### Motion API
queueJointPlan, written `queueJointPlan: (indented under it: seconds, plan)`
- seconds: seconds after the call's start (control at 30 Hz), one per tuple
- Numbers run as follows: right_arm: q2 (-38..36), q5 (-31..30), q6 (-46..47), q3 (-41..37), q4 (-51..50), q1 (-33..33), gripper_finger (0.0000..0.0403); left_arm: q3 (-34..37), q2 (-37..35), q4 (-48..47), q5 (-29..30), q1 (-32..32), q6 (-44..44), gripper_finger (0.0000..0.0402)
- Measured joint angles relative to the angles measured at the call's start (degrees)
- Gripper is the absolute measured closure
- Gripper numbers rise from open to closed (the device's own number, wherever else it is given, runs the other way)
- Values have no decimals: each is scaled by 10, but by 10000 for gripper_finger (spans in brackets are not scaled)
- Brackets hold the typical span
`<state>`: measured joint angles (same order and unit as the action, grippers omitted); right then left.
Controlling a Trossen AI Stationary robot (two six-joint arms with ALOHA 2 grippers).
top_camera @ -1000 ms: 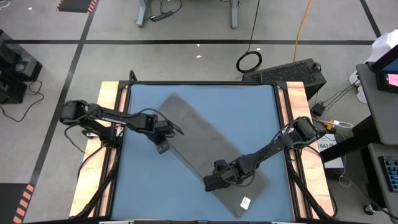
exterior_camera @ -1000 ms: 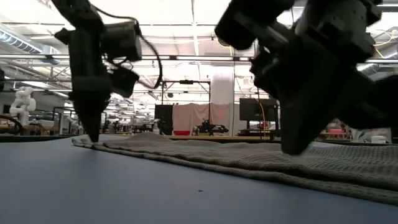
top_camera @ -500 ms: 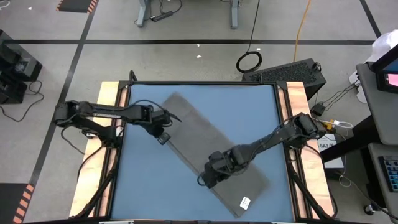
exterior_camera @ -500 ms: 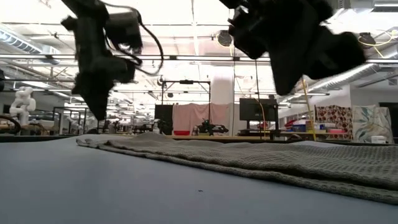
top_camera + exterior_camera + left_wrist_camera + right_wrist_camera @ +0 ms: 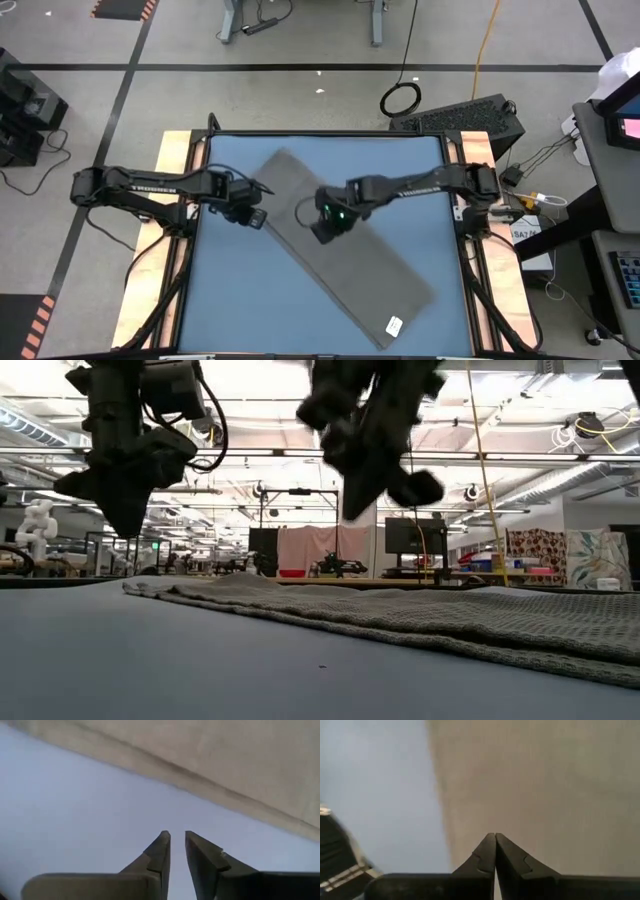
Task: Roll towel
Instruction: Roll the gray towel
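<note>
The dark grey towel (image 5: 370,270) lies flat and slantwise on the blue table, from far left to near right. Its white tag (image 5: 394,325) is at the near right end. It also shows in the low view (image 5: 400,615). My left gripper (image 5: 258,217) hovers above bare table just left of the towel's long left edge (image 5: 225,795), its fingers a narrow gap apart (image 5: 177,836). My right gripper (image 5: 322,232) hovers above the towel's middle part, shut and empty (image 5: 495,836). In the low view both grippers are clear of the cloth: the left (image 5: 125,530), the right (image 5: 355,510).
The blue table top (image 5: 230,300) has wooden side rails (image 5: 175,180). There is bare table on both sides of the towel. A black box and cables lie on the floor beyond the far right corner.
My right gripper has risen from the towel's near right part and gone toward the far left, over the towel's middle. My left gripper has risen from the towel's left edge and drawn a little toward the table's left edge. The towel lies flat as before.
</note>
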<state>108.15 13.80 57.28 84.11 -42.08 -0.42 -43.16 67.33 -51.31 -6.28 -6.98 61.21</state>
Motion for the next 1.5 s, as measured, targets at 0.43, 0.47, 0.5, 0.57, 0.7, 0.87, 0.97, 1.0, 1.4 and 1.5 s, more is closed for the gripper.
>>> queueJointPlan:
  seconds: [0.43,0.47,0.5,0.57,0.7,0.87,0.97,1.0,1.4,1.5]
  plan:
    - [62,-18,-174,-1,-23,-95,403,66,54,159,97,-38,41,336]
    - [64,-18,-175,-1,-24,-97,403,65,57,152,86,-46,41,336]
    - [64,-15,-175,-1,-25,-98,403,63,57,143,69,-54,41,336]
    - [60,0,-175,-1,-25,-101,403,50,48,133,42,-64,38,336]
    - [14,16,-178,2,-19,-117,403,7,5,80,37,-69,39,336]
    - [-25,15,-180,24,-20,-155,403,-49,-22,-61,53,-126,51,325]
    - [-35,14,-190,38,-18,-175,403,-56,-23,-87,54,-180,13,291]
    - [-35,14,-195,42,-17,-181,403,-56,-21,-83,53,-199,-3,275]
    - [-35,42,-274,45,-37,-194,403,-52,87,-58,48,-327,-139,171]
    - [-35,45,-290,45,-56,-191,403,-52,116,-57,51,-332,-152,171]
